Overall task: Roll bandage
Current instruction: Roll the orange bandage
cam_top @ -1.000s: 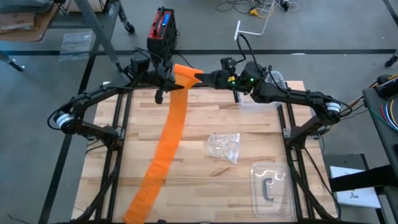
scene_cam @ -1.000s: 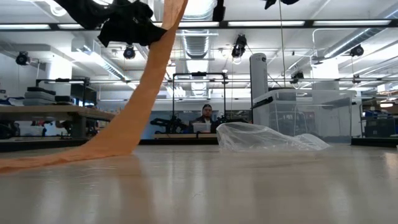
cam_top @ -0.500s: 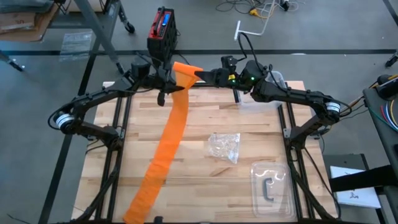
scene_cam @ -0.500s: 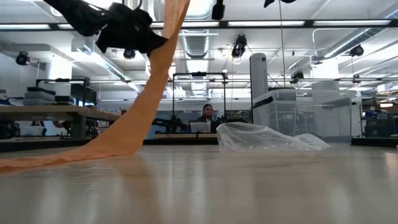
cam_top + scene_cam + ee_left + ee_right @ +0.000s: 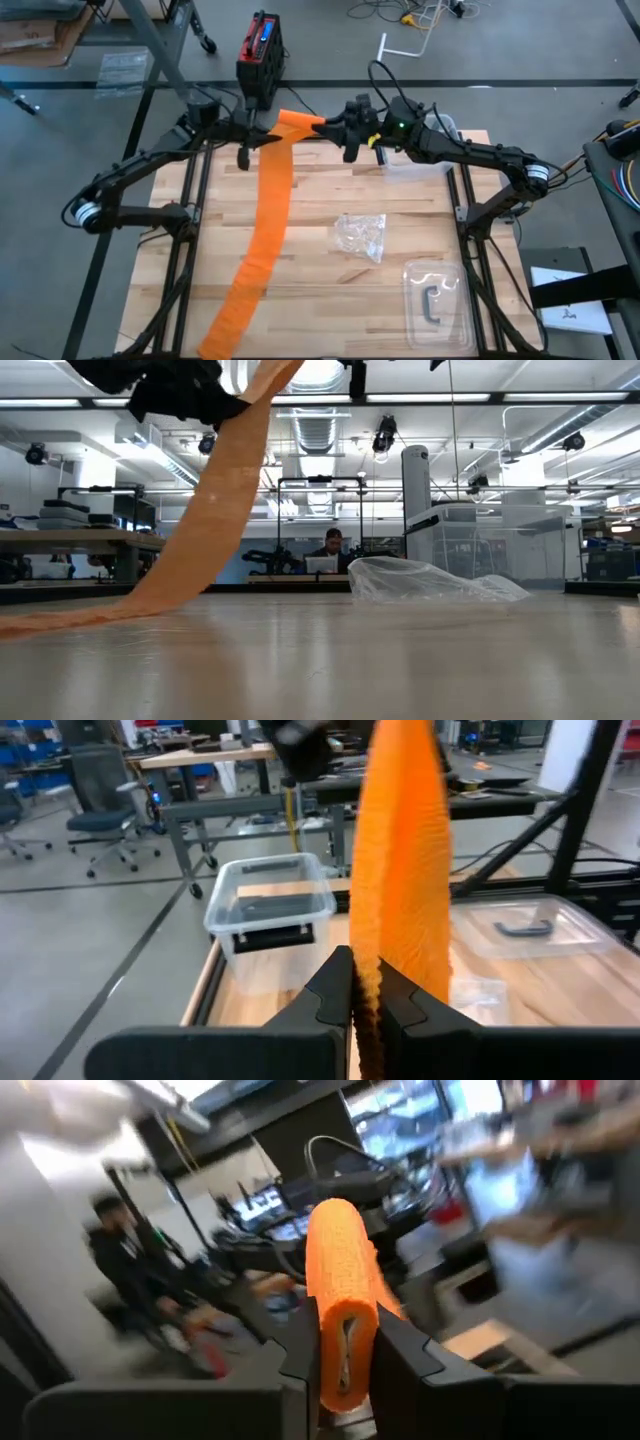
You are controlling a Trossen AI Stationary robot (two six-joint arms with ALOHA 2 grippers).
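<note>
The bandage [image 5: 268,215] is a long orange band. Its lower end [image 5: 222,330] lies on the table near the front edge, and its upper end is wound into a small roll [image 5: 342,1270] high over the far edge. My right gripper [image 5: 318,127] is shut on the roll. My left gripper [image 5: 266,134] is shut on the band just left of the roll. In the low view the band [image 5: 205,510] slopes from the top down to the table at the left. My left gripper pinches the flat band [image 5: 366,982] between its two fingers, a short way from the roll, coming level from the table's left. The band runs on from the fingers to the roll, and the rest hangs down to the table. My right gripper pinches the rolled end [image 5: 345,1342] between its two fingers, coming about level from the table's right. The roll lies along the fingers and sticks out past their tips. It is lifted clear of the table.
A crumpled clear wrapper [image 5: 362,237] lies right of the band. A clear tray [image 5: 437,298] with a dark clip sits at the front right. A clear box [image 5: 270,910] stands at the far right corner, and a red device [image 5: 260,45] stands beyond the far edge.
My left gripper has gone toward the table's left and far edge and a little up, still shut on the band. My right gripper has stayed in place and rolled about its own axis with the roll. The band's upper part has swung left; its lower end has stayed.
</note>
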